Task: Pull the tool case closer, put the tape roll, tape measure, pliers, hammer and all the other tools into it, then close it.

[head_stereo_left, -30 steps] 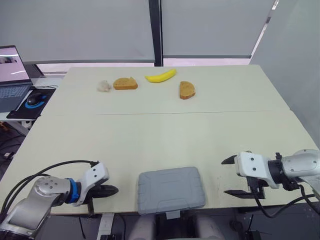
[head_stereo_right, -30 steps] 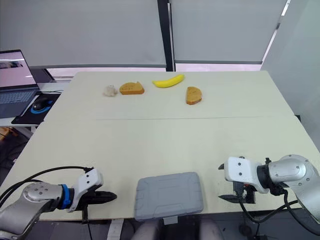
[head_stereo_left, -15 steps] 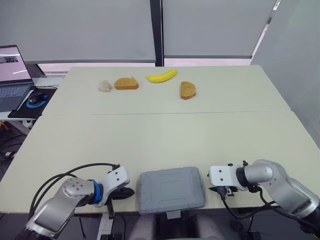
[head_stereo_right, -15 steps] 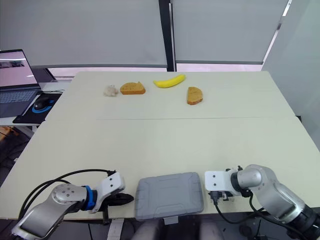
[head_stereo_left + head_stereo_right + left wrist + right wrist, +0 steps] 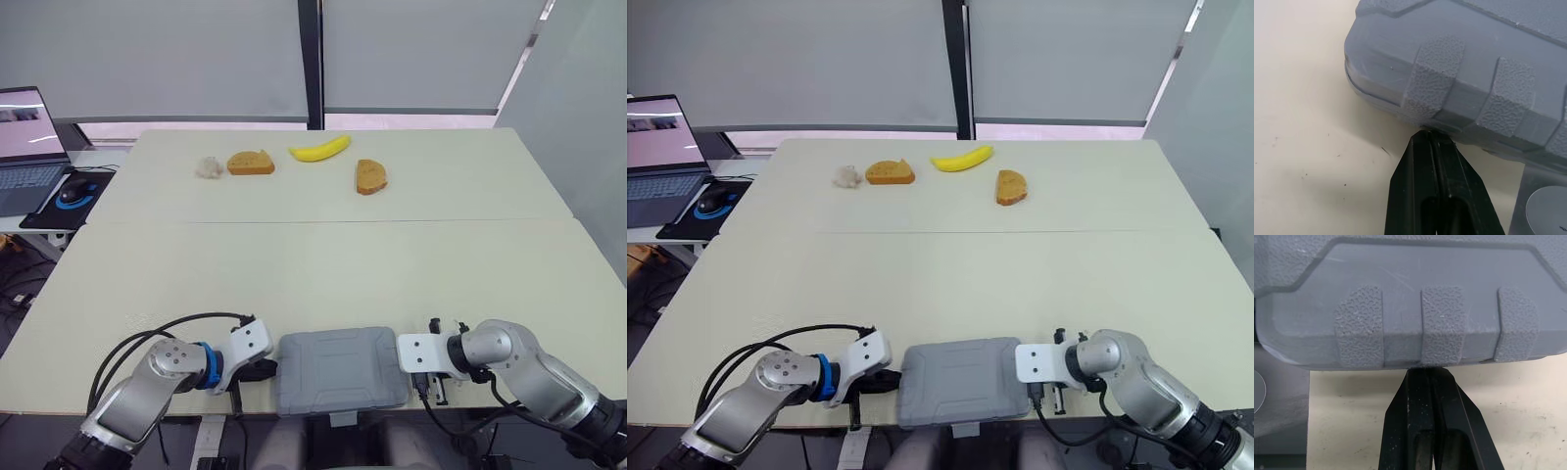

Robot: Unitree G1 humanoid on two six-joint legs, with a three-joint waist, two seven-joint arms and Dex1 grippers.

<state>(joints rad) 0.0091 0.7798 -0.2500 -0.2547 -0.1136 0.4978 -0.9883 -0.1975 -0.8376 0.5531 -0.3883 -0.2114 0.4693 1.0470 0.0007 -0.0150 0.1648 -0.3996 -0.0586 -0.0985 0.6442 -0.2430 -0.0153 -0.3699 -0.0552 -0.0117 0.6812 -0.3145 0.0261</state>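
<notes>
The grey tool case (image 5: 341,368) lies closed at the table's front edge, in the middle. My left gripper (image 5: 1429,139) is shut, its tip touching the lower seam of the case's left side (image 5: 1459,83); in the head view it sits at the case's left edge (image 5: 263,370). My right gripper (image 5: 1426,374) is also shut with nothing between its fingers. Its tip presses against the ribbed right side of the case (image 5: 1425,308), which the head view shows as well (image 5: 1031,372).
At the far side of the table lie a banana (image 5: 319,149), two bread slices (image 5: 250,162) (image 5: 369,176) and a pale lump (image 5: 208,168). A laptop (image 5: 24,137) and a mouse (image 5: 69,193) sit on a side desk at the left.
Both arms have swung inward from the table's sides to the case's two ends. The right gripper went from open to shut. The left one stayed shut.
</notes>
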